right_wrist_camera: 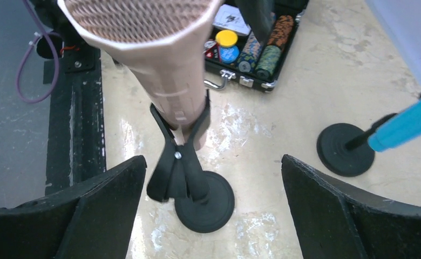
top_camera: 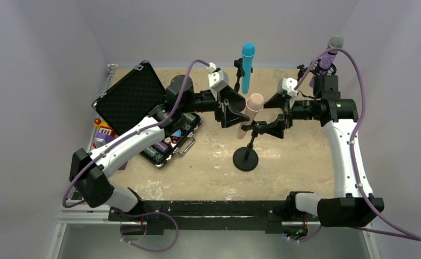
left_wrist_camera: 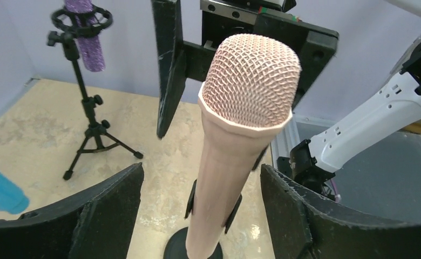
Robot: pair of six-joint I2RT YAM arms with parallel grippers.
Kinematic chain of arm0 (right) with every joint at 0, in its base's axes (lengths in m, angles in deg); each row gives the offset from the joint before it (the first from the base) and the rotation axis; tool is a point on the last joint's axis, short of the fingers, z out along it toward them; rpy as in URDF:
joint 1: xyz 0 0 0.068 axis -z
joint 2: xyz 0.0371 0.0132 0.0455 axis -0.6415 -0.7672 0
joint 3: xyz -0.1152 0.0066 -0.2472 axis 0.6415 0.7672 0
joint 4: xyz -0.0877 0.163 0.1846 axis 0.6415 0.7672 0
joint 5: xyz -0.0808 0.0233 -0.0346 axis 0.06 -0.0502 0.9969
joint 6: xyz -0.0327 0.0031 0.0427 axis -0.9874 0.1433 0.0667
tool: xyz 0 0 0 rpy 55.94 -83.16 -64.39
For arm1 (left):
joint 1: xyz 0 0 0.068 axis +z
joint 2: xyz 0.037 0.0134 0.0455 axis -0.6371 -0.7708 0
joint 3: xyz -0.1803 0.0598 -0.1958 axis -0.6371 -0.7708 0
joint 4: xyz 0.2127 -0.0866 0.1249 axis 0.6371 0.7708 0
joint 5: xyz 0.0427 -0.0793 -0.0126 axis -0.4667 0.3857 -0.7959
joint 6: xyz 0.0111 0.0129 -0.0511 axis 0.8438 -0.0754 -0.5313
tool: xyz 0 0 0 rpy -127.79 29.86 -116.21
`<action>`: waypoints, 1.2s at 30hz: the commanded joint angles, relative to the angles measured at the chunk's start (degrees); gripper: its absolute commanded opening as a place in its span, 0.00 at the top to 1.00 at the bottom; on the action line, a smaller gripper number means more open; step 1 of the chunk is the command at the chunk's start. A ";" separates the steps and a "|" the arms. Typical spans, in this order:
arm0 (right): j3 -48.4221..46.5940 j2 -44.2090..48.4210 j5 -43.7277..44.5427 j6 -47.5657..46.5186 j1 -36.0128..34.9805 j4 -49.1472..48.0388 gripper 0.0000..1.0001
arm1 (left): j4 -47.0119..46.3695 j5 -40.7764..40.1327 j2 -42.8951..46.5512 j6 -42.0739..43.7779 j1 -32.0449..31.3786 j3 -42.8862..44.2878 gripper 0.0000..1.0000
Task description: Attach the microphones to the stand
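- My left gripper (left_wrist_camera: 202, 170) is wide open and holds nothing. Its two black fingers (left_wrist_camera: 106, 210) sit one on each side of the peach-pink stick microphone (left_wrist_camera: 235, 140) and do not touch it.
- My right gripper (right_wrist_camera: 214, 162) is wide open too, with nothing in it. It faces my left gripper from the other side of the same microphone.
- Right between my grippers, the pink microphone leans a bit. Its bottom end sits in the black clip (right_wrist_camera: 178, 156) of the round-foot stand (right_wrist_camera: 205, 199).
- Farther off, past my left gripper, the bright-blue microphone (top_camera: 247, 65) stands up in its own black stand (right_wrist_camera: 344, 148).
- Past my right gripper, the glittery purple microphone with the grey mesh head (top_camera: 330, 54) sits in the ring of a little tripod stand (left_wrist_camera: 92, 118).
- So I think all three are on stands and the job looks almost done. All that is left is to check the pink one holds and pull my grippers away.
- Both my arms reach forward and bend in to the middle. My left arm passes over an open black case of poker chips (top_camera: 143, 108).
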 commanded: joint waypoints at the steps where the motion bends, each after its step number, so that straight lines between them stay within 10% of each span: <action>1: -0.08 2.46 -8.61 -1.84 7.07 0.65 0.01 | -1.59 -3.88 8.58 0.72 1.58 -4.10 0.16; 18: 26.96 4.85 -13.73 -33.28 11.23 -4.32 0.04 | 5.10 -24.90 40.06 6.64 2.23 -34.25 0.06; 36: 25.05 -5.58 -19.59 -29.84 2.06 -8.82 0.56 | 7.77 -32.82 53.72 2.91 2.24 -44.49 0.05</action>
